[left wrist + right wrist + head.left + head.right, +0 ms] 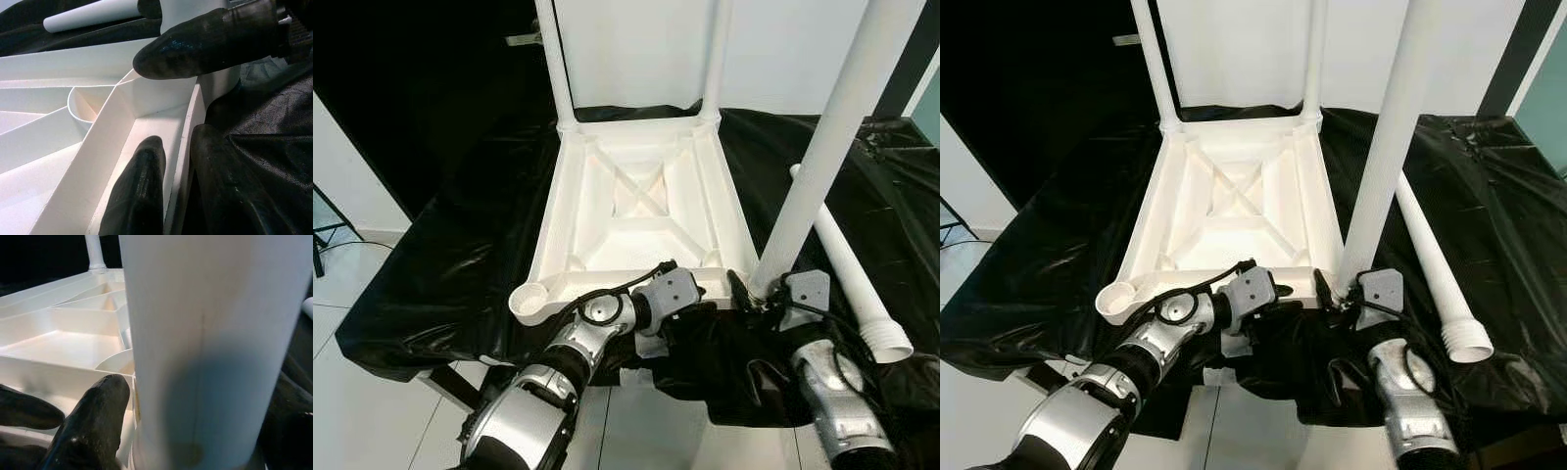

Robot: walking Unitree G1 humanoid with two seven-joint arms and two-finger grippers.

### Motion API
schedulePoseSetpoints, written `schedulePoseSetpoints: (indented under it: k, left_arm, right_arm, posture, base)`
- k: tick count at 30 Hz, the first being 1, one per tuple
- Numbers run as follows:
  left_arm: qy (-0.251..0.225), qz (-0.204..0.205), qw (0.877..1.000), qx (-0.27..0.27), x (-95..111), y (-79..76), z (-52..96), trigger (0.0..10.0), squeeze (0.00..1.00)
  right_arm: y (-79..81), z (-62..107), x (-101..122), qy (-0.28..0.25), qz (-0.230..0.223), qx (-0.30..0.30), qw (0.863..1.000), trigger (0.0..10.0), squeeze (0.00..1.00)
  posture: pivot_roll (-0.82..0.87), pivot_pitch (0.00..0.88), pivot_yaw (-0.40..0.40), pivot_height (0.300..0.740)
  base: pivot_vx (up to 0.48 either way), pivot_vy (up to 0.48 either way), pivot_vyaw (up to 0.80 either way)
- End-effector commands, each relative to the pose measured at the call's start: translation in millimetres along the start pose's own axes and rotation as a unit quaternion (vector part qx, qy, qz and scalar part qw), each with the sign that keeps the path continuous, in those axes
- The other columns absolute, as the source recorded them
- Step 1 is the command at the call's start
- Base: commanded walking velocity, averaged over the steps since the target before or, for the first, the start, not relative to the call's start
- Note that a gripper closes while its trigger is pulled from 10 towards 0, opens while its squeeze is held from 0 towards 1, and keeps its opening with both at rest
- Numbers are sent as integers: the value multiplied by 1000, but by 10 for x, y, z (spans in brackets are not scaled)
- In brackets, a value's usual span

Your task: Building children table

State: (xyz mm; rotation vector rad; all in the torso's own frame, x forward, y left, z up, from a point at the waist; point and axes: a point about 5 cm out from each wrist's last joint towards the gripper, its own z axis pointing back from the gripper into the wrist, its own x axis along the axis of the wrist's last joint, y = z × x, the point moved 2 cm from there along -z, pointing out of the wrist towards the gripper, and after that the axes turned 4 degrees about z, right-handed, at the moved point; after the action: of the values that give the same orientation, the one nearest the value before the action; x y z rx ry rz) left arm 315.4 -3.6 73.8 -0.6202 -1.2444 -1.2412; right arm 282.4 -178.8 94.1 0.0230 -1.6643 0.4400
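The white table top (636,211) lies upside down on a counter (440,264) draped in black sheeting, its ribbed underside facing up. Its near edge runs close to the counter's front edge, where the sheet hangs over toward the tiled floor (342,411). Two legs (555,59) stand in the far corners at 11 and 1 o'clock. The near-left corner socket (529,299), at 8 o'clock, is open. A loose leg (852,274) lies on the sheet at 3 o'clock, well apart from the top, with bare sheet around it.

The left pincer (700,294) reaches across the near rim; in its wrist view its fingers (142,191) stand slightly apart, straddling the rim wall, one inside the frame and one outside.

The right pincer (766,292) is clamped on a third leg (837,127) at its base, holding it upright in the near-right corner at 5 o'clock.
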Motion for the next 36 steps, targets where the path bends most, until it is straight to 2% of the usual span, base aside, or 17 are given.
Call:
schedulePoseSetpoints:
  k: [1, 2, 4, 6, 13, 15, 16, 17, 19, 21, 22, 24, 27, 33, 35, 36]
  left_arm:
    - [80, 41, 996, -12, -399, -183, 84, 10000, 0]
    - [79, 42, 996, -11, -394, -189, 74, 10000, 0]
    - [79, 42, 996, -11, -394, -189, 74, 10000, 0]
    - [77, 44, 996, -9, -385, -193, 63, 10000, 0]
    - [76, 45, 996, -5, -382, -190, 58, 10000, 0]
    - [75, 49, 996, -3, -383, -202, 48, 10000, 0]
    - [75, 49, 996, -3, -383, -202, 48, 10000, 0]
    - [74, 50, 996, -3, -385, -211, 44, 10000, 0]
    - [74, 50, 996, -3, -385, -211, 44, 10000, 0]
    - [75, 50, 996, -8, -393, -229, 45, 10000, 0]
    - [75, 50, 996, -8, -393, -229, 45, 10000, 0]
    - [75, 47, 996, -11, -393, -223, 53, 10000, 0]
    - [78, 44, 996, -12, -389, -200, 65, 10000, 0]
    - [79, 42, 996, -14, -389, -199, 66, 10000, 0]
    - [79, 42, 996, -16, -385, -204, 60, 10000, 0]
    - [79, 41, 996, -16, -385, -207, 58, 10000, 0]
  right_arm:
    - [193, 12, -80, 22, -13, 69, 997, 10000, 0]
    - [162, 40, -89, 28, -14, 99, 995, 0, 0]
    - [162, 40, -89, 28, -14, 99, 995, 0, 0]
    - [171, 81, -120, 35, -15, 136, 990, 0, 0]
    - [228, 90, -157, 38, -28, 132, 990, 0, 0]
    - [280, 57, -163, 29, -49, 71, 996, 0, 0]
    - [280, 57, -163, 29, -49, 71, 996, 0, 0]
    - [285, 42, -158, 25, -56, 34, 998, 0, 0]
    - [285, 42, -158, 25, -56, 34, 998, 0, 0]
    - [298, 38, -154, 22, -69, -94, 993, 0, 0]
    - [298, 38, -154, 22, -69, -94, 993, 0, 0]
    - [319, 54, -168, 29, -88, -164, 982, 0, 0]
    - [372, 35, -150, 27, -90, -168, 981, 0, 0]
    - [377, 13, -137, 26, -91, -166, 982, 0, 0]
    - [414, -23, -104, 20, -82, -151, 985, 0, 0]
    - [475, -48, -77, 16, -72, -131, 989, 2627, 0]
  posture:
    - [-82, 0, 44, 740]
    - [-82, 0, 41, 740]
    - [-82, 0, 41, 740]
    - [-81, 0, 40, 740]
    - [-86, 0, 31, 740]
    - [-94, 0, 26, 740]
    - [-94, 0, 26, 740]
    - [-96, 0, 27, 740]
    - [-96, 0, 27, 740]
    - [-99, 0, 43, 740]
    - [-99, 0, 43, 740]
    - [-96, 0, 50, 740]
    - [-98, 0, 59, 740]
    - [-98, 0, 61, 740]
    - [-97, 0, 60, 740]
    - [-98, 0, 59, 740]
  base:
    - [0, 0, 0]
    - [0, 0, 0]
    - [0, 0, 0]
    - [0, 0, 0]
    - [0, 0, 0]
    - [0, 0, 0]
    - [0, 0, 0]
    - [0, 0, 0]
    - [0, 0, 0]
    - [0, 0, 0]
    - [0, 0, 0]
    - [0, 0, 0]
    - [0, 0, 0]
    - [0, 0, 0]
    - [0, 0, 0]
    - [0, 0, 0]
